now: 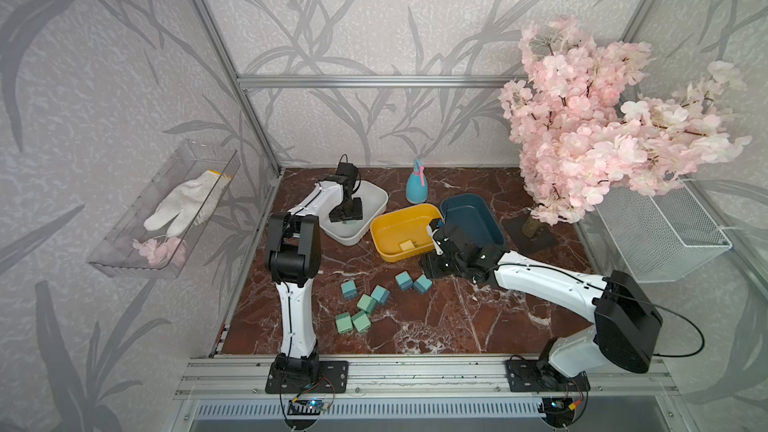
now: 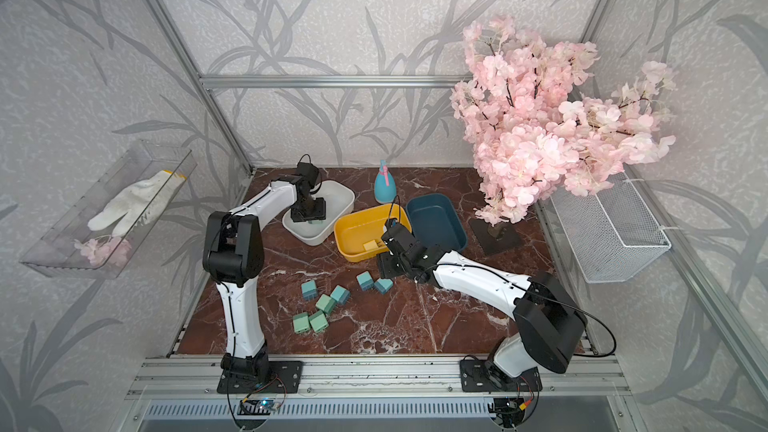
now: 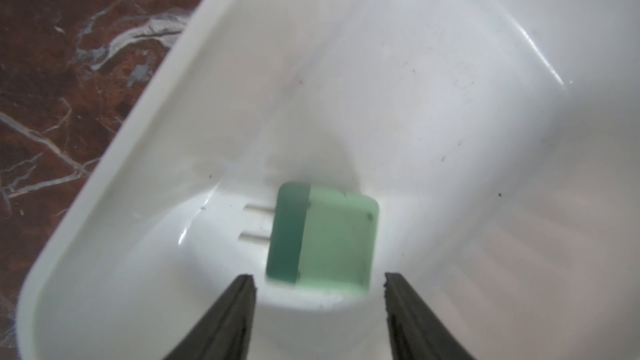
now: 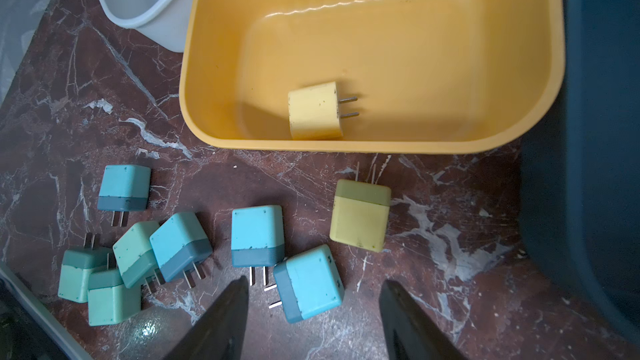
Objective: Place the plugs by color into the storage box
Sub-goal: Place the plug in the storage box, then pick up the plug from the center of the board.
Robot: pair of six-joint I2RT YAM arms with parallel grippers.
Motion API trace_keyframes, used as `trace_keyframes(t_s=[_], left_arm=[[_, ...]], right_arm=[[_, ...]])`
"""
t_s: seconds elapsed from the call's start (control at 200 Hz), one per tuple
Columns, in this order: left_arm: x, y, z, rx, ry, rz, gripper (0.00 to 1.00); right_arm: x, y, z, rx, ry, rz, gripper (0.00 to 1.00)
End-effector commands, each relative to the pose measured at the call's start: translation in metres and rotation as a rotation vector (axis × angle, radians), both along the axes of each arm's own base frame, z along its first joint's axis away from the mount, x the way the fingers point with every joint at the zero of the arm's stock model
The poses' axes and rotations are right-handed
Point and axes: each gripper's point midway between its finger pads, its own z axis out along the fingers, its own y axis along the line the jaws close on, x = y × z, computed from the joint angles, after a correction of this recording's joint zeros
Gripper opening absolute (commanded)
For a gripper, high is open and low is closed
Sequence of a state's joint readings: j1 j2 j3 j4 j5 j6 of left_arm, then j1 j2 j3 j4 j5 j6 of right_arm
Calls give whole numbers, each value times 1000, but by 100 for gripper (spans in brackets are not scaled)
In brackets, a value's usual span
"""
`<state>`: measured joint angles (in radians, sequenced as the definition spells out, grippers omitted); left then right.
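The left gripper [image 3: 318, 276] hangs inside the white bin [image 3: 138, 133], jaws spread clear of the green plug [image 3: 332, 237] lying at its bottom, seemingly green's place. The right gripper [image 4: 315, 281], jaws apart and empty, hovers near the yellow plug [image 4: 360, 218] just outside the yellow bin [image 4: 194, 64], probably its next pick.

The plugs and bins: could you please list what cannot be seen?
- Dark blue plastic bin: near corner hidden by the right arm in both top views; cropped in the right wrist view.
- Yellow cube plug on the marble table: behind that arm in both top views.
- Mint green plug in the white bin: blurred in the left wrist view, largely under the left gripper in a top view.
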<state>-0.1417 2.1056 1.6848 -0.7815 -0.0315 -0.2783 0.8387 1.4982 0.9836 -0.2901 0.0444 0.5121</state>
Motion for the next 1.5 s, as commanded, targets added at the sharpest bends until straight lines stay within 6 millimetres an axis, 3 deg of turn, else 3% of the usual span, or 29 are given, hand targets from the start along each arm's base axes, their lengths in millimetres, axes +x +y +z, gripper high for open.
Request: trace_keyframes(t_s=[0.0,0.33,0.625,0.805,1.0,1.125,1.16,1.195,1.28,1.395,1.494], left_arm=[[-1,3,7,0,-5,12,74],[-3,4,25,-1,-43,13,75],[-12,6,76,-13,-150,17,78],[-31,-1,112,-68,-206,-11,78],[-66,-10,129,-127,-220,-73,78],[-94,-10,132,-131,-204,-105,78],[-102,-9,130,-129,-198,-109,78],[-110,-8,127,-129,-193,-110,78],[-127,-6,119,-136,-184,-111,78],[-144,-9,105,-165,-197,-127,78],[-153,-6,95,-157,-211,-120,78]], right_arm=[[0,-3,18,16,-36,-13,65],[-7,-5,31,11,-56,-9,65],[-22,6,51,-2,-112,81,65],[-31,14,63,-13,-140,169,65],[-46,39,80,2,-224,373,65],[-68,64,90,-4,-293,603,65],[-70,68,91,-15,-315,656,64],[-86,78,92,-24,-336,738,65],[-93,87,92,-51,-376,836,65],[-103,97,82,-59,-391,973,65],[-100,105,67,-103,-393,1029,67]])
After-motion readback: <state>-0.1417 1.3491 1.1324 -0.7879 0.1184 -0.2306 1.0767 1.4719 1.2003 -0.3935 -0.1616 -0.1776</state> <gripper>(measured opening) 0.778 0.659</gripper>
